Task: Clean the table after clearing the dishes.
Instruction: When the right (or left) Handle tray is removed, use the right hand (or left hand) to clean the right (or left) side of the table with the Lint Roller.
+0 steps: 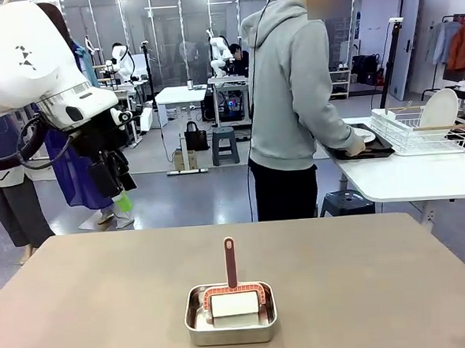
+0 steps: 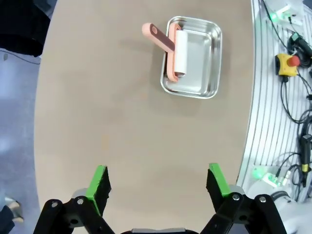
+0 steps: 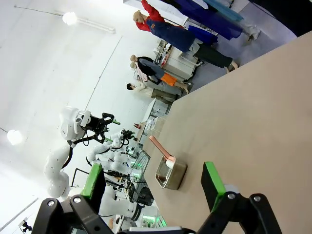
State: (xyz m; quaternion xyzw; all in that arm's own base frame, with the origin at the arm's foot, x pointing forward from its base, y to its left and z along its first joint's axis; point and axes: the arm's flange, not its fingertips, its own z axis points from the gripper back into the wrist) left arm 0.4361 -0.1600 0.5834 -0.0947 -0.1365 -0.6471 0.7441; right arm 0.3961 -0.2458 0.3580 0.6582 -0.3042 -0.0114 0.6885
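The taupe table [image 1: 365,276] carries a small steel pan [image 1: 230,316] with a salmon-handled roller [image 1: 233,298] resting in it, handle upright. From above, my left gripper [image 2: 158,183] looks down on the table [image 2: 107,97] and stands open and empty, well short of the pan [image 2: 192,58] and roller [image 2: 176,51]. In the front view it [image 1: 120,193] hangs high over the far left corner. My right gripper [image 3: 153,180] is open too, with the pan [image 3: 170,175] beyond it. A person stands at a white table [image 1: 414,175], hands on a dark tray [image 1: 365,150] of dishes.
A white wire dish rack [image 1: 427,130] holding a plate [image 1: 438,108] stands on the white table at the right. A dark stool [image 1: 346,203] sits just past the taupe table's far edge. Cables and a red stop button [image 2: 291,61] lie along the robot's side.
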